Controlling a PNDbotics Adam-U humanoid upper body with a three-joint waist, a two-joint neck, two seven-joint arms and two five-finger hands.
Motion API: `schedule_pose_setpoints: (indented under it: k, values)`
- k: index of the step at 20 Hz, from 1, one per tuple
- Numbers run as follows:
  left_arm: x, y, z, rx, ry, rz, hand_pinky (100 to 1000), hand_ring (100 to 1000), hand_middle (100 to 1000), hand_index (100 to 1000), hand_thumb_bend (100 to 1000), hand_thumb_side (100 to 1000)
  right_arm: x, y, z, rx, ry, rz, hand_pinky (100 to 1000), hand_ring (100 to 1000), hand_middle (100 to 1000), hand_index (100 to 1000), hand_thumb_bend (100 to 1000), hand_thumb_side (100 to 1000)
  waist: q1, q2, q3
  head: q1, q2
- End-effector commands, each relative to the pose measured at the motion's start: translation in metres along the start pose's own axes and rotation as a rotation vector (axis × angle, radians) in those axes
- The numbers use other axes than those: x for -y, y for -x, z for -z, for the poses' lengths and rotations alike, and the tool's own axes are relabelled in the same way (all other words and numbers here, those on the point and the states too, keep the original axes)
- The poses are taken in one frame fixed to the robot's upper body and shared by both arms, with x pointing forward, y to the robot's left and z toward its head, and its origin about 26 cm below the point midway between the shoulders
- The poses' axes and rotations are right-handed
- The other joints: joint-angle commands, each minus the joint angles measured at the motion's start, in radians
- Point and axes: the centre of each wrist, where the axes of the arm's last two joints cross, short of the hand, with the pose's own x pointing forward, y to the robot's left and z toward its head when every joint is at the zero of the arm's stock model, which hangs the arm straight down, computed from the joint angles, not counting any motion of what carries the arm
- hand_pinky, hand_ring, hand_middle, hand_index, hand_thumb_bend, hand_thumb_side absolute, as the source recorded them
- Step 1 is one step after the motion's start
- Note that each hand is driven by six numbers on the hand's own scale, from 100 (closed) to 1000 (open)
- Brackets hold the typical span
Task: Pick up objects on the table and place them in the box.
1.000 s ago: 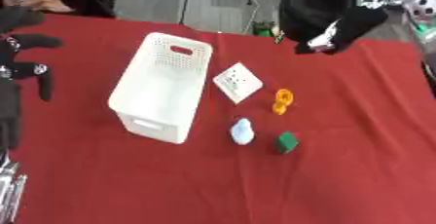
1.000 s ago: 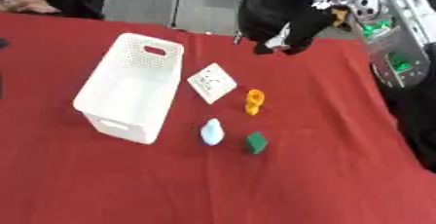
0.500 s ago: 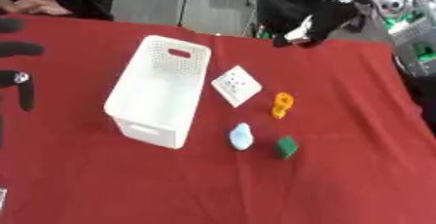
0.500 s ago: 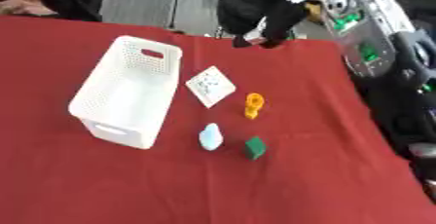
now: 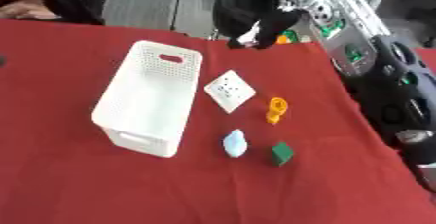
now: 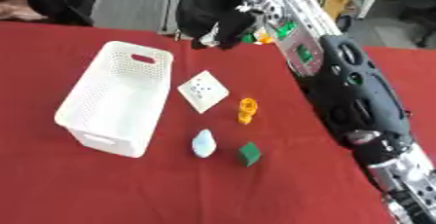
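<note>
My right robot hand point(image 6: 223, 27) hangs at twelve o'clock, fingers curled on nothing. White tile point(image 5: 230, 90), orange piece point(image 5: 275, 109), pale lump point(image 5: 234, 143) and green cube point(image 5: 282, 153) lie at the box's point(image 5: 128, 102) three o'clock; I'd descend over the tile first.

Your table point(image 5: 68, 184) wears a red cloth. On it you have a white perforated box point(image 5: 152, 96), with a white square piece point(image 5: 230, 90), an orange piece point(image 5: 275, 109), a pale blue piece point(image 5: 235, 143) and a green block point(image 5: 282, 153) just beside its right.
</note>
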Motion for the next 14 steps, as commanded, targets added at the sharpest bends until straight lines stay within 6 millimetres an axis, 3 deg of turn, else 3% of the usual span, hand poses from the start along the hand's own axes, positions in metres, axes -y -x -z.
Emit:
schedule_pose_setpoints:
  k: [1,14]
  values:
    - [0.002,-0.006,0.009,0.045,0.01,-0.017,160,661,747,868,100,1000,0.008,-0.003,0.007,-0.001,0.051,-0.047,100,284,312,470,531,383,0.006,-0.014,0.012,-0.02,-0.01]
    - [0.009,-0.009,0.017,0.079,0.024,-0.057,166,662,747,868,100,1000,-0.006,-0.026,0.024,0.054,0.051,-0.103,100,286,303,468,503,390,-0.005,-0.002,0.054,-0.084,-0.007]
